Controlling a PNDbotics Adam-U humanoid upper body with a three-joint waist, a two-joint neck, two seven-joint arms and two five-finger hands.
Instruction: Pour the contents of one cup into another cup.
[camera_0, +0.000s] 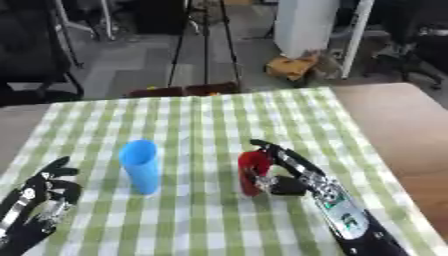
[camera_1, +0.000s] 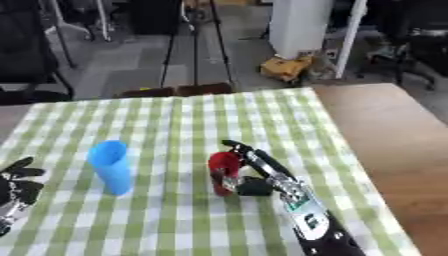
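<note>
Fingers (camera_0: 262, 150) of our right hand (camera_0: 293, 172) are curled round the small red plastic cup (camera_0: 252, 172) standing on the green-checked counter (camera_0: 219, 125), ready to lift and tip it toward the tall blue plastic cup (camera_0: 140, 172) nearby. Our left hand (camera_0: 39, 197) rests relaxed, holding nothing.
</note>
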